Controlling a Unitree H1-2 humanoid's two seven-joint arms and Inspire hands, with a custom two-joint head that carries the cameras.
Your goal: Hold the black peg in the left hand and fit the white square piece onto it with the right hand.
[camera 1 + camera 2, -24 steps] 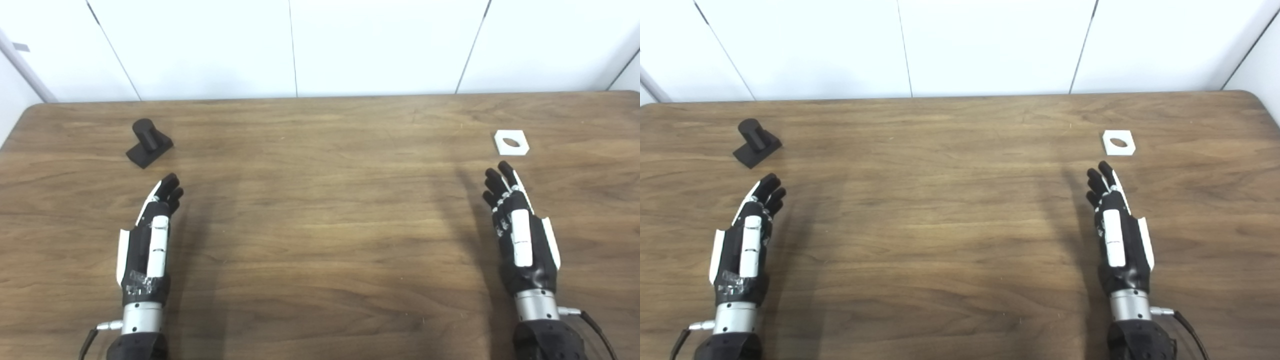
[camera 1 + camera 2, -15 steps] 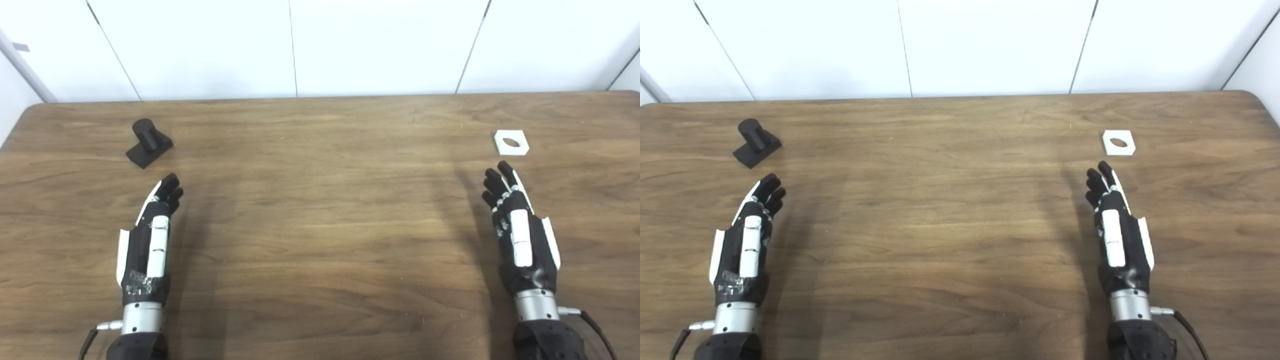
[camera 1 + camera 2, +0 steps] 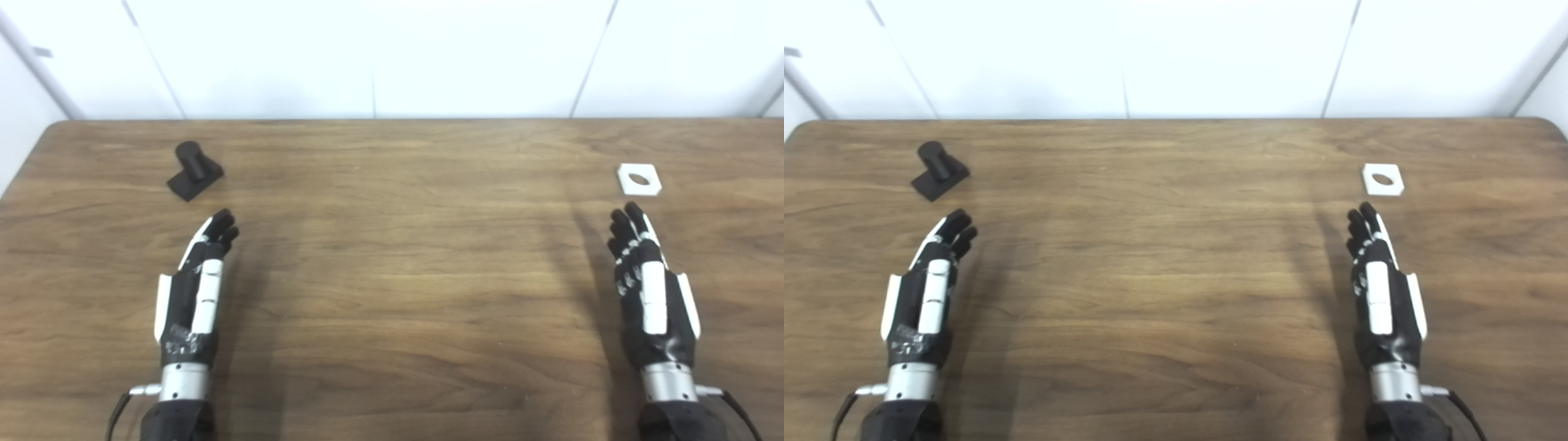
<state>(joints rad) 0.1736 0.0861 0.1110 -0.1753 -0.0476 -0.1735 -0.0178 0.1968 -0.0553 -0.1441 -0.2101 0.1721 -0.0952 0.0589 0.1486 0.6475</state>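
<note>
Bare table (image 3: 392, 257) between left hand (image 3: 196, 288) and black peg (image 3: 195, 171); likewise right hand (image 3: 649, 288) and white square piece (image 3: 639, 179).

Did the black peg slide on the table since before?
No. The whole picture shifted, so the camera moved. The black peg keeps its place against the table's far edge and the left hand, which holds nothing.

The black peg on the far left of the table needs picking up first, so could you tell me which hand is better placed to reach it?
Left. The left hand lies open just short of the black peg, while the right hand sits across the table by the white square piece.
</note>
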